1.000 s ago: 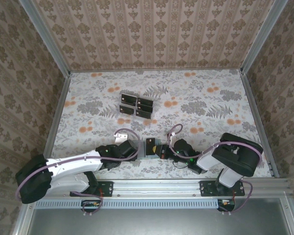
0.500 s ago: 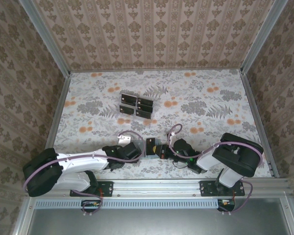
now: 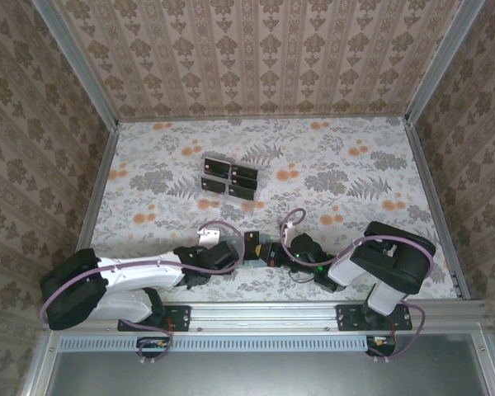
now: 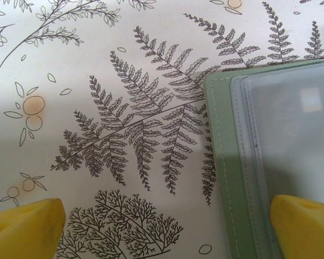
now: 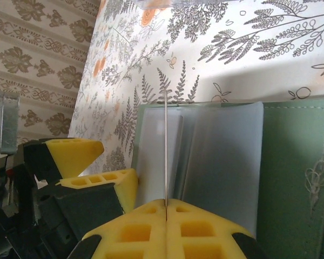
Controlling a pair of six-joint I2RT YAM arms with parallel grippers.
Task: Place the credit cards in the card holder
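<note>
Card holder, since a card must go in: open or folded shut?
Open: the flat grey-green card holder lies spread, its clear inner sleeves exposed.

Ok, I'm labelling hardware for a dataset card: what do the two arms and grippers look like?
The left arm and right arm have white links, bulky black joints and looping purple cables. The right gripper has yellow fingers with square cut-outs on black mounts; the left gripper shows yellow fingertips.

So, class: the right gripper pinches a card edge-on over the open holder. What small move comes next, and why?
Probably ease the card down into a clear pocket of the holder: the right gripper is shut on it, edge-on above those pockets, and the left gripper stands open at the holder's edge.
</note>
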